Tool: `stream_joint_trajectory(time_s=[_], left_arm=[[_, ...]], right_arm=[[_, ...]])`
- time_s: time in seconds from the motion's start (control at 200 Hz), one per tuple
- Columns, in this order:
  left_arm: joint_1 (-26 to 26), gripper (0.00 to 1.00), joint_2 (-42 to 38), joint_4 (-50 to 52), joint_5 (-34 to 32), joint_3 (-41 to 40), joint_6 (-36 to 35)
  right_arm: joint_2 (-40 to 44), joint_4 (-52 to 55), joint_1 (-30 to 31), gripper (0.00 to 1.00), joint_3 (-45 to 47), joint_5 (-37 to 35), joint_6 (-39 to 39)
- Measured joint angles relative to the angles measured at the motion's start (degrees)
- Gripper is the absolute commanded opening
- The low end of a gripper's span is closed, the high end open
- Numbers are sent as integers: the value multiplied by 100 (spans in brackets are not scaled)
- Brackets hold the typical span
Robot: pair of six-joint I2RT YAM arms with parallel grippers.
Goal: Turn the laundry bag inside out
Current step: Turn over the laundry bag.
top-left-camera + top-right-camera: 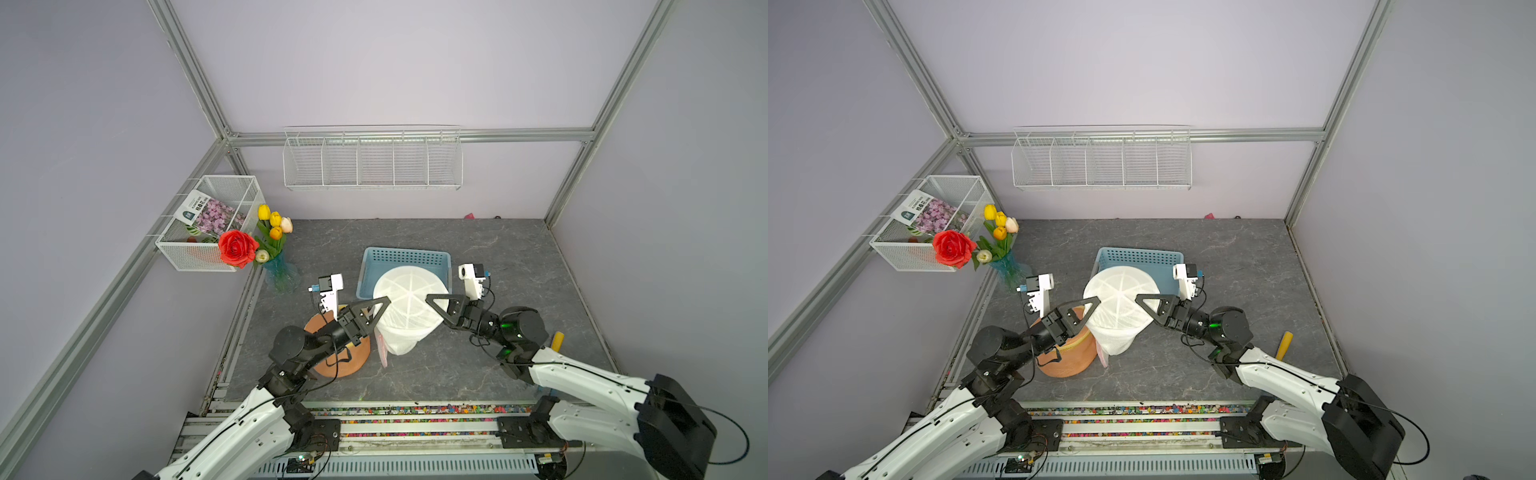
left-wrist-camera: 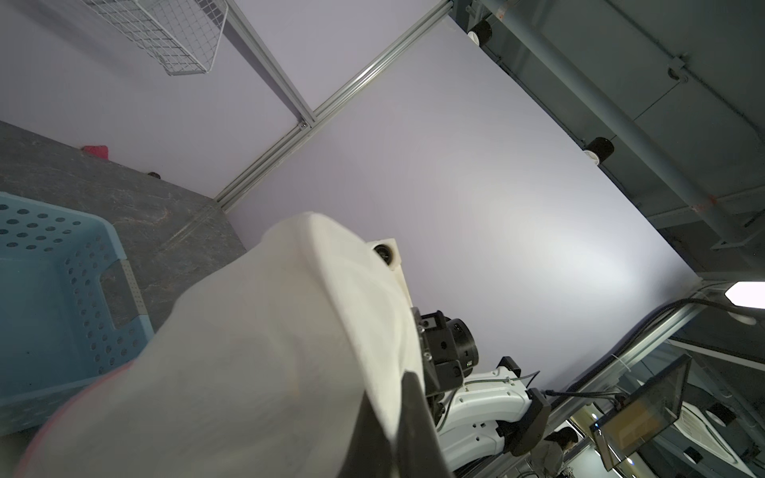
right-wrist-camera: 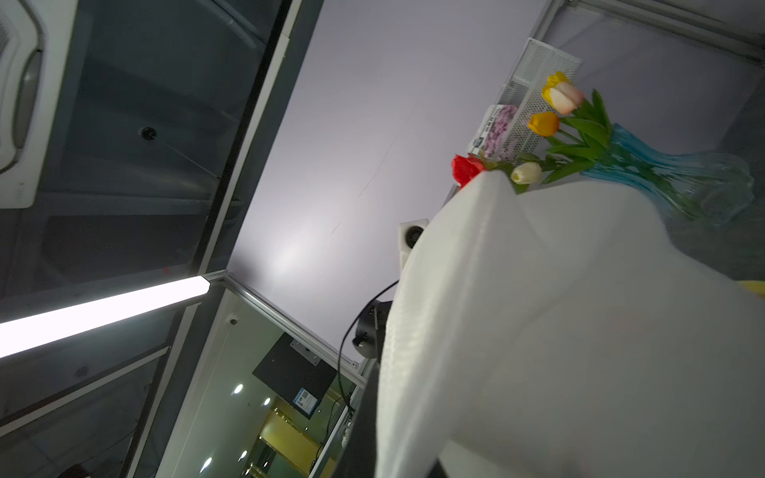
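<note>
Gripping laundry bag (image 1: 409, 309), left tool (image 1: 385, 300) and right tool (image 1: 429, 297) clamped on opposite edges, packet (image 1: 204, 214) lettering illegible

The laundry bag (image 1: 409, 305) is white fine mesh with paler seams radiating from its centre and a pink trim, while the basket (image 1: 405, 257) is light blue, dotted with rows of round holes. The table (image 1: 511, 266) is dark grey with pale marble veining. The flowers are brighter: the rose (image 1: 237, 248) red, the tulips (image 1: 274, 222) yellow, orange and cream, the vase (image 1: 282, 276) clear blue.

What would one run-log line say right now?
left end effector: shut on laundry bag | right end effector: shut on laundry bag | state: spread between them
</note>
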State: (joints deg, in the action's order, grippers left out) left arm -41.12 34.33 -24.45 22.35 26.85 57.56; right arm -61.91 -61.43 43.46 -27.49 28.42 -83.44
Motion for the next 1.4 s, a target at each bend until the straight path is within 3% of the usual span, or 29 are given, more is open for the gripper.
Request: stream_joint_trajectory(time_s=[0.065, 0.16, 0.23, 0.355, 0.445, 0.55, 0.685, 0.86, 1.15, 1.4], left_arm=[[-22, 0, -133, 564, -103, 186, -44], [-9, 0, -76, 1558, -345, 778, -201], [-76, 0, 140, 2179, -616, 1342, -330], [-511, 0, 407, 2900, -1325, 1829, -439], [-752, 0, 680, 3298, -1705, 2026, -448], [-815, 0, 1034, 3554, -2006, 2120, -428], [-813, 0, 1196, 3823, -2253, 2120, -382], [-815, 0, 1130, 3851, -2369, 2120, -361], [-815, 0, 1099, 3842, -2382, 2120, -315], [-815, 0, 1067, 3685, -2326, 2116, -184]], right_arm=[[417, 1228, -24, 45, -109, -92, 398], [1056, 3338, -87, 56, -597, -448, 1381], [1478, 4649, -48, 59, -1091, -761, 2138], [2151, 6046, 385, 60, -1665, -1478, 3412], [2068, 6994, 1322, 57, -2369, -2267, 4474], [1405, 7654, 2597, 57, -3143, -3390, 5646], [229, 8037, 3545, 60, -3692, -4767, 6975], [-586, 8094, 3687, 63, -3707, -5613, 7941], [-852, 7608, 3685, 62, -3700, -6245, 8356], [-1185, 7366, 3582, 61, -3700, -6387, 8323]])
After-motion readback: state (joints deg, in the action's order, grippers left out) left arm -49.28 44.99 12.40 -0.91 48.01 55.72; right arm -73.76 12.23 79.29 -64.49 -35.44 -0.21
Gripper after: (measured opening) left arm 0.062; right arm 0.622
